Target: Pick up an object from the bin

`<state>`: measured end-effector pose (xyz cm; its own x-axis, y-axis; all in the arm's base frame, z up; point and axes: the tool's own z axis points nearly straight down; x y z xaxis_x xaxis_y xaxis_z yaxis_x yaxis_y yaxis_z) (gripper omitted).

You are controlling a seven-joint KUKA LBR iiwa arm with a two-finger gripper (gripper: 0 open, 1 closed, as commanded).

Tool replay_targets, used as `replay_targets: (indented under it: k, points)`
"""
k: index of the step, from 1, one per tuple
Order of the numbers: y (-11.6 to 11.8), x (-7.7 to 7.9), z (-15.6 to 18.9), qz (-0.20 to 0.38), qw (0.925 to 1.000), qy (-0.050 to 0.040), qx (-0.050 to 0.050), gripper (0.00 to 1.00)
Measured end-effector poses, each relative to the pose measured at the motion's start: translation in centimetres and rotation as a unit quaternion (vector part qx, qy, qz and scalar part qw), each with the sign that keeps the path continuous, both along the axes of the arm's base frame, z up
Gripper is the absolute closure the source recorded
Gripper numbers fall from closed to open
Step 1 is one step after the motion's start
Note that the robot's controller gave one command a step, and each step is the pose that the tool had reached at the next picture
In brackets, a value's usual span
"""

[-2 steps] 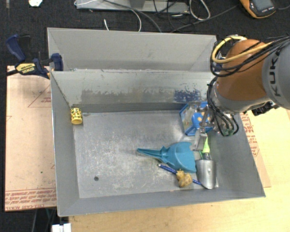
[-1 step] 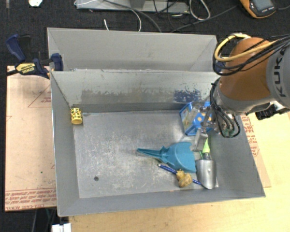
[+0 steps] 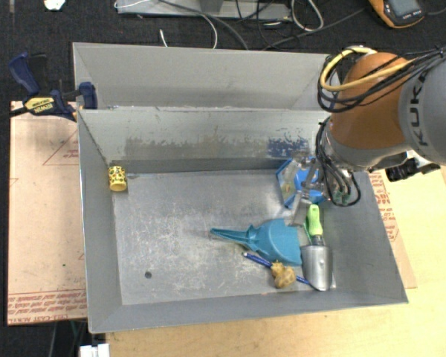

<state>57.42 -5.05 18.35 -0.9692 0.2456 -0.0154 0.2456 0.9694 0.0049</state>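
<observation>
My gripper (image 3: 309, 187) is low over the right back part of the bin, under the orange wrist cover. A blue flat thing (image 3: 288, 177) lies right beside it on its left, partly hidden by it. Just in front of the gripper lies the green handle of a small trowel, pointing toward the front. A blue funnel (image 3: 277, 239) rests on its side left of the trowel, spout pointing left. The trowel's silver blade (image 3: 317, 267) lies in front of the handle.
A blue pen (image 3: 262, 259) and a tan lump (image 3: 284, 275) lie in front of the funnel. A small yellow spotted piece (image 3: 117, 178) sits in the back left corner. The arm comes in over the right wall.
</observation>
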Motion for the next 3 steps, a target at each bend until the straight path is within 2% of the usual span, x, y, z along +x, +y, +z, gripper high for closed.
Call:
replay_targets:
  k: [1, 2, 3]
  points:
    - [0.6, -1.4, -2.2, 0.09, 0.9959, 0.0003, -0.001, 0.0]
    - [0.7, -0.1, -1.7, 0.0, 1.0, -0.0007, 0.0, 0.0]
    - [1.8, -0.1, -3.3, 0.048, 0.9988, -0.0068, -0.002, 0.0]
